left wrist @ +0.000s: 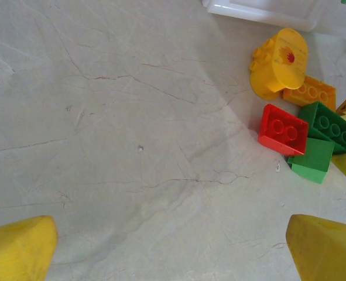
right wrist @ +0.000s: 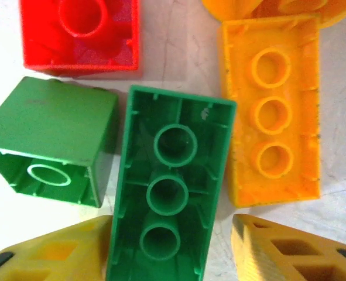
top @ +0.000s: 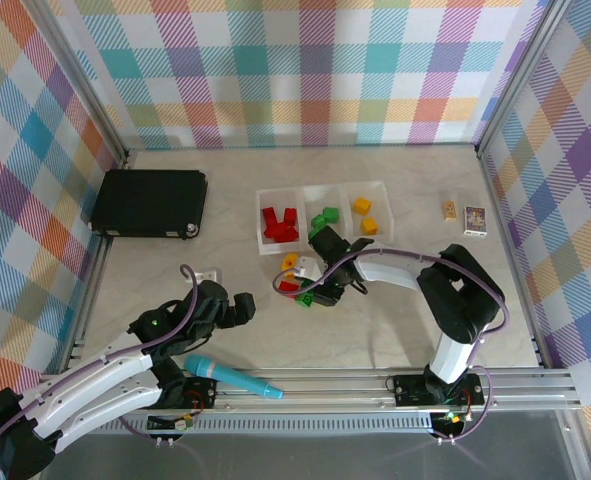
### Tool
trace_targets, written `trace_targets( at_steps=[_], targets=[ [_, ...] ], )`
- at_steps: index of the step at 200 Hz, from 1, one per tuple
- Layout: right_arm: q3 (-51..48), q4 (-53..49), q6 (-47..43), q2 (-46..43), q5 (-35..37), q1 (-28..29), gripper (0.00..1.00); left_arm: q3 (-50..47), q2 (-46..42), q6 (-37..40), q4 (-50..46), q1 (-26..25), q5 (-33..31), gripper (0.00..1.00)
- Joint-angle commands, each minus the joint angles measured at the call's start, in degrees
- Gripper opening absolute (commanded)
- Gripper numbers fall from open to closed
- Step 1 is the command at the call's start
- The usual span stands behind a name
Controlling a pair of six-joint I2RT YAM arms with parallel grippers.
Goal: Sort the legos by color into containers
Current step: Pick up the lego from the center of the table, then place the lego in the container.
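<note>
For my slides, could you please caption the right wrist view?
Right gripper straddling a long upturned green brick beside an orange brick.

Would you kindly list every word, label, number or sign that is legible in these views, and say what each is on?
Nothing can be read for certain.
The larger printed card by the right wall: print too small to read.
The smaller printed card beside it: also too small.
The round yellow lego: a small red mark, too blurred to read.
</note>
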Motion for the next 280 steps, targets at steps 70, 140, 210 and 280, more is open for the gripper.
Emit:
trace_targets(
  at_steps=[70,140,210,280],
  targets=[
    [0.27,-0.86,2.79,-1.6,4.72,0.2,0.23,-0.16,-0.59,-0.28,-2.06,-0.76,-1.13,1.0],
    [-1.04,-1.67,5.83,-15.87,-1.1,-2.88,0.21,-0.13,0.47,-0.13,-0.6,-0.78,-0.94,1.0],
    [24.68,-12.22,14.61,-2.66,-2.8,-12.02,0.2,1.22,4.81,0.49,1.9,-0.78,0.89,1.0],
    [43.25,-21.32,26.37,14.36,-2.22,-14.78,0.21,1.56,0.37,1.08,-1.97,-0.76,-0.56,1.0]
  ],
)
